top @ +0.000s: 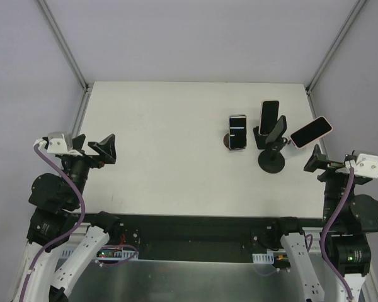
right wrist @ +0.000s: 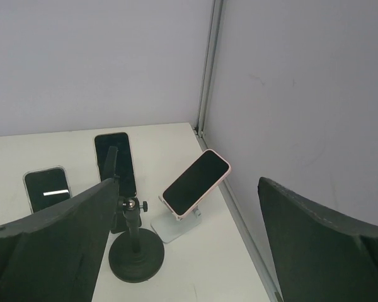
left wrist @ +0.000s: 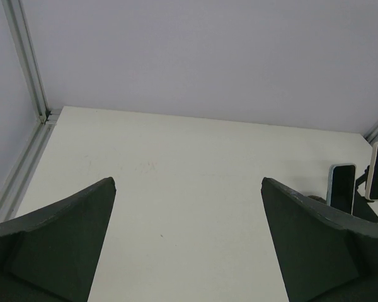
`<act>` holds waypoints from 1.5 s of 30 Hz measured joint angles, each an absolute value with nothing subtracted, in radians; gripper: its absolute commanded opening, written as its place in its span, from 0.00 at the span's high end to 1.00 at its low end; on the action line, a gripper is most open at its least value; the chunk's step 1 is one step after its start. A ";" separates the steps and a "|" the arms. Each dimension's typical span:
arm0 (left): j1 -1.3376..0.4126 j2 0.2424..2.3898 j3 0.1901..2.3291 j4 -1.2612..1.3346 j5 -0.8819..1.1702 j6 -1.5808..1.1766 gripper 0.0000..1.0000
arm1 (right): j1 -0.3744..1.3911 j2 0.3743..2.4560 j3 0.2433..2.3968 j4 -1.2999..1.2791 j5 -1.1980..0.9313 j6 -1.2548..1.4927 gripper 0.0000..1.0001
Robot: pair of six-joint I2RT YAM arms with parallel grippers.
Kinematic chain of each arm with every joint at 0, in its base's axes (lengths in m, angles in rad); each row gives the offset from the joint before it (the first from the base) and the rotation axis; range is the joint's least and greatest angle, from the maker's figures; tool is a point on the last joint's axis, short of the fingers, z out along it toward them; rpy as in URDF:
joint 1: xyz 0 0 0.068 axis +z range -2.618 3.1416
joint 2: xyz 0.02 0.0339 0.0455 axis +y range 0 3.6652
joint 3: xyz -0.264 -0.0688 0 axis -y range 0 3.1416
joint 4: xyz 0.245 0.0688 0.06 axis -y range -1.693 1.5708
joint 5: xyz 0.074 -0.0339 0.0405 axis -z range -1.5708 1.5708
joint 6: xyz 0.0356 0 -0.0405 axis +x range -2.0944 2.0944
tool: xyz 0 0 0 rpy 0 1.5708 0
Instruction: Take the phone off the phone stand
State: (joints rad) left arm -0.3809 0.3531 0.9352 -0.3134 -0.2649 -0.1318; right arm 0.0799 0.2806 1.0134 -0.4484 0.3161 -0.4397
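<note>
White tabletop (top: 164,157) inside pale grey walls (top: 176,38); at its far right a pink-cased phone (right wrist: 195,182) leans on a white flat-based stand (right wrist: 170,228), nearest my right gripper (top: 316,163). A tall black phone (right wrist: 113,160) and a pale-cased phone (right wrist: 46,189) are propped alongside, so I can't tell which is meant. Right and left gripper (top: 92,146) hang with fingers spread wide, holding nothing. I'd pinch the pink phone's long edges and lift along its tilt, clear of the black round-based stand (right wrist: 135,255). Its cradle lip is hidden.

White arm links (top: 82,251), black joints (top: 50,192), purple cables (top: 82,211)
</note>
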 measured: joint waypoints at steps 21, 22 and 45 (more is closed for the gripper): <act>-0.381 0.415 0.908 -0.313 -0.244 -0.096 0.01 | 0.080 0.724 1.128 -0.670 0.096 -0.176 0.04; -0.381 0.415 0.908 -0.313 -0.242 -0.096 0.01 | 0.080 0.746 1.136 -0.684 0.096 -0.155 0.04; -0.381 0.411 0.860 -0.318 -0.188 -0.110 0.01 | 0.005 1.201 1.300 -0.713 0.055 0.007 0.24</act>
